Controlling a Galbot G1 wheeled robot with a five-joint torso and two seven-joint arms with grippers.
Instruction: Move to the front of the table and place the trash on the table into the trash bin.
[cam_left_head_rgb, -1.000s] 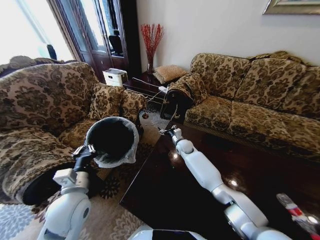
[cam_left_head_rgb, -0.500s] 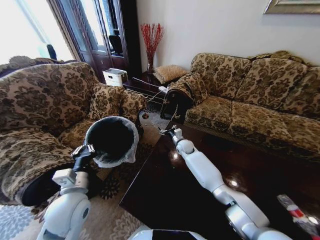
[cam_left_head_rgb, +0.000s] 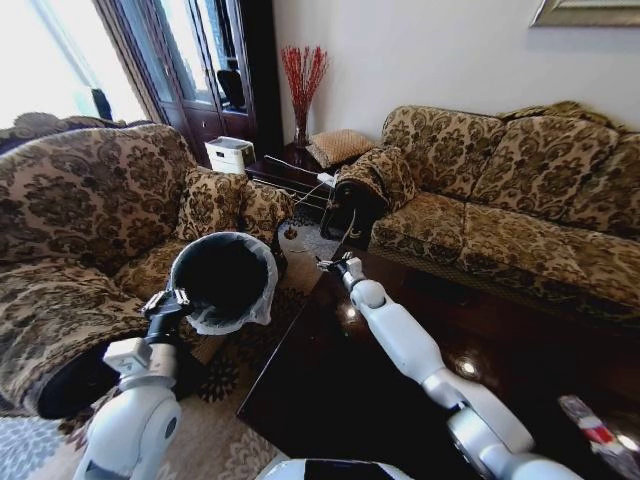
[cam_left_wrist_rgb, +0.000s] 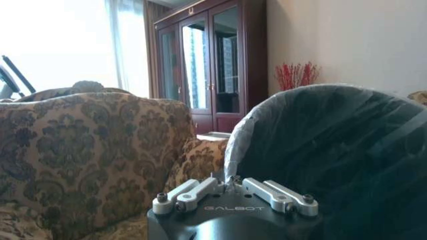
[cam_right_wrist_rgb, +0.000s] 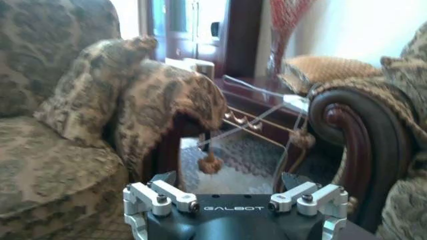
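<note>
The left gripper (cam_left_head_rgb: 168, 302) was raised over the floor at the robot's left, its fingers clamped on the near rim of the trash bin (cam_left_head_rgb: 222, 278), which it carried tilted with the mouth turned toward the camera; the translucent white liner was folded over the rim. In the left wrist view the gripper (cam_left_wrist_rgb: 230, 184) showed its fingers drawn together on the liner edge, with the bin's bagged wall (cam_left_wrist_rgb: 333, 150) rising just beyond. The bin hung beside the left edge of the table (cam_left_head_rgb: 400, 400), in front of the patterned armchair (cam_left_head_rgb: 80, 220). The right gripper (cam_left_head_rgb: 335, 263) was stretched forward over the far left corner of the table; in the right wrist view its fingers (cam_right_wrist_rgb: 163, 178) stood wide apart and held nothing. On the table's near right corner lay a piece of trash (cam_left_head_rgb: 600, 435), a clear item with red on it, well apart from both grippers. A patterned sofa (cam_left_head_rgb: 500, 190) stood beyond the table.
</note>
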